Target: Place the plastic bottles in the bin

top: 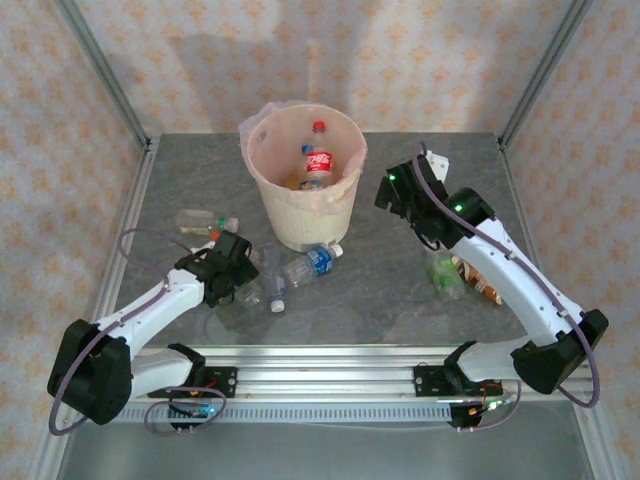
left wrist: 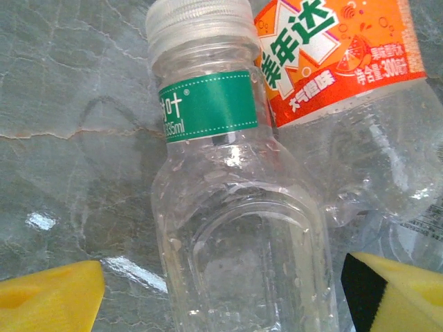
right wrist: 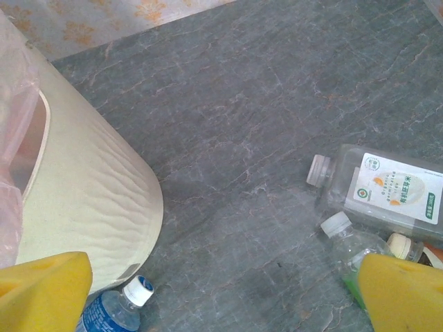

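Jaws spread, the left tool (left wrist: 225,301) hangs low over a clear green-banded bottle (left wrist: 228,207) lying on the grey counter (left wrist: 69,138), gripping nothing. The bottle's body runs straight between the two yellow pads (left wrist: 48,297), its white cap pointing away from the tool. That puts the long axis across the closing line, and a squeeze on the body looks the natural next step. One pad stands clear of the plastic. The other sits just beside it, and whether it touches cannot be told from the wrist view. On that same side an orange-labelled bottle (left wrist: 339,62) lies against the green-banded one's neck and could, by this reading, be nudged or caught as the jaws close.

From above, this cluster lies in front of the bin (top: 300,215) and to its left, with the left arm plainly the nearer one. The bin stands at mid-counter, beyond the cluster from the arm bases, and already holds a red-labelled bottle (top: 318,160). Any lift would have to go up and forward over the bag-lined rim.

The right tool (right wrist: 225,297) hovers open and empty above bare counter beside the bin's cream wall. A square white-labelled bottle (right wrist: 387,187) and a blue-labelled bottle (right wrist: 114,315) lie within its view.
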Controlling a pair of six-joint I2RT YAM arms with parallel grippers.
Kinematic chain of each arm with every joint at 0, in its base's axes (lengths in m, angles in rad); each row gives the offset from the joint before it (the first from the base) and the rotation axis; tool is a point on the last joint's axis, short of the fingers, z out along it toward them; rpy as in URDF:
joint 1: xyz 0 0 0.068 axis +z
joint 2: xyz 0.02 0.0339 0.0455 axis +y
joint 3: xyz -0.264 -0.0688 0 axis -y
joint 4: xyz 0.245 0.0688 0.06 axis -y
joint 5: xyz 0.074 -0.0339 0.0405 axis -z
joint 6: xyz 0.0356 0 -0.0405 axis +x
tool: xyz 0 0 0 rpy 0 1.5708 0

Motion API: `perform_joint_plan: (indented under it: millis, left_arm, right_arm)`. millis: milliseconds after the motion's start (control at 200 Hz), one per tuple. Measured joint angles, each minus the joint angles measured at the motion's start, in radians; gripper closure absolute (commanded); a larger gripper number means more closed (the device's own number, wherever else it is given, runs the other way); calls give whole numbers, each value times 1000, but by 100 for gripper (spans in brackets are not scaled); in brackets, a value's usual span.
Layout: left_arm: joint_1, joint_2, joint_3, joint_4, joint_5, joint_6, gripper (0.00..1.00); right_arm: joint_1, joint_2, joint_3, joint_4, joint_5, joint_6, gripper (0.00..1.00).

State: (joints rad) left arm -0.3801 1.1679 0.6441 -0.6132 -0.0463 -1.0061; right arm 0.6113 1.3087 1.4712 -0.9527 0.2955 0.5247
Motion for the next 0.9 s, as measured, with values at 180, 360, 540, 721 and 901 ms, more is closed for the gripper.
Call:
perform_joint_plan:
  millis: [180, 360, 540, 721, 901]
  left_arm:
    - [1, 3, -13, 0, -13, -15, 17]
    - [8, 33, -26, 0, -13, -18, 17]
    - [29, 56, -33, 2, -13, -18, 21]
    - [48, 83, -52, 21, -13, -18, 27]
    - [56, 106, -64, 37, -13, -19, 34]
  right_arm:
    - [0, 1, 0, 0, -1, 3, 1]
    - [0, 4, 0, 0, -7, 7, 1]
    - [0, 5, 0, 1, -7, 8, 1]
    - [0, 5, 0, 1, -7, 11, 1]
    - [0, 5, -13, 1, -8, 18, 1]
